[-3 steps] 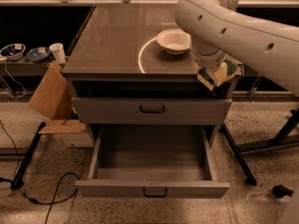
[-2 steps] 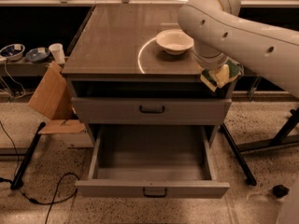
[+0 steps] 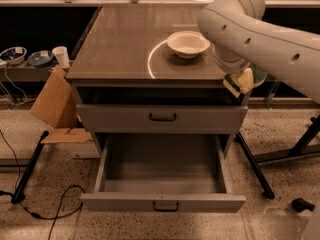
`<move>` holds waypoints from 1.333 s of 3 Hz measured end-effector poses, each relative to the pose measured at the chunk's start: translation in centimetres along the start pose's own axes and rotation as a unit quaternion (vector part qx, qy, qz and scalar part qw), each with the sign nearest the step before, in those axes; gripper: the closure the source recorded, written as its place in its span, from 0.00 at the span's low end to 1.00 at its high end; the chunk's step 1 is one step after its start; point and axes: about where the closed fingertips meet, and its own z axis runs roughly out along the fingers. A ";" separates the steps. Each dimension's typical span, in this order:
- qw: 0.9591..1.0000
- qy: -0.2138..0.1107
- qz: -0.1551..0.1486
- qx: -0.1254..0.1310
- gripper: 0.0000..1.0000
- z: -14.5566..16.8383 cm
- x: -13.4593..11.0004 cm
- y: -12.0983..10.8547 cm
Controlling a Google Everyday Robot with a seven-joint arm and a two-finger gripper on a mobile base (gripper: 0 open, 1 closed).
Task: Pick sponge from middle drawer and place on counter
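at the front right corner of the counter [image 3: 120, 49], claw [image 3: 239, 77] tight on the sponge [image 3: 245, 80], slightly further right than before

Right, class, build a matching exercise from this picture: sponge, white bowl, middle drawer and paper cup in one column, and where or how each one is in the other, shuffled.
1. sponge
2. white bowl
3. middle drawer
4. paper cup

A. pulled open below the closed drawer face
B. resting on the counter
C. on a low shelf to the counter's left
D. held in the gripper, just off the counter's front right corner

Pairs: 1-D, 2-B, 3-A, 4-C.
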 end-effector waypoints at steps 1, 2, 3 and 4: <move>1.000 0.018 0.013 0.011 1.00 -0.5 1.5 -0.1; 0.999 0.029 0.021 0.017 1.00 -1.3 2.4 -0.1; 0.999 0.029 0.021 0.018 1.00 -1.3 2.4 -0.1; 0.999 0.033 0.024 0.032 1.00 -1.7 2.9 -1.0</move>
